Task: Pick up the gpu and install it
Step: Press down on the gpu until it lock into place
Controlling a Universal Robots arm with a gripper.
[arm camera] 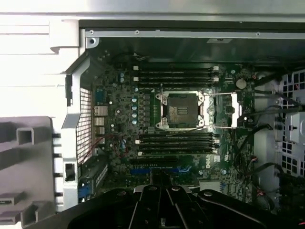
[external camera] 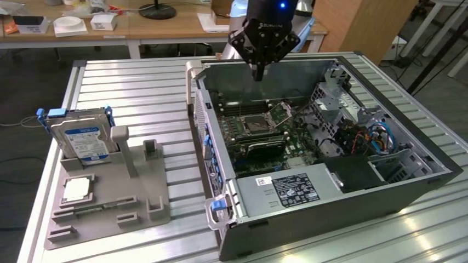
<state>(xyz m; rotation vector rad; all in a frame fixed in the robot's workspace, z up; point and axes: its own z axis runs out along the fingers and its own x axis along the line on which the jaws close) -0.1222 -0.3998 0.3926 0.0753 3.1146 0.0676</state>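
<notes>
Item: black robot gripper (external camera: 257, 76), fingers pressed together, empty, hovering at twelve o'clock over the open black computer case (external camera: 409, 189); thin dark gpu card apparently seated already.

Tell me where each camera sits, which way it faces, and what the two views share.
Exterior view: off the arm, raised, looking down at an angle across the slatted table at the open computer case and the grey parts stand holding a hard drive; the gripper hangs shut over the case.
Wrist view: on the wrist, facing straight down into the case; the gripper shows at the frame edge.
Shared: the motherboard with its CPU socket, the case, the gripper.
</notes>
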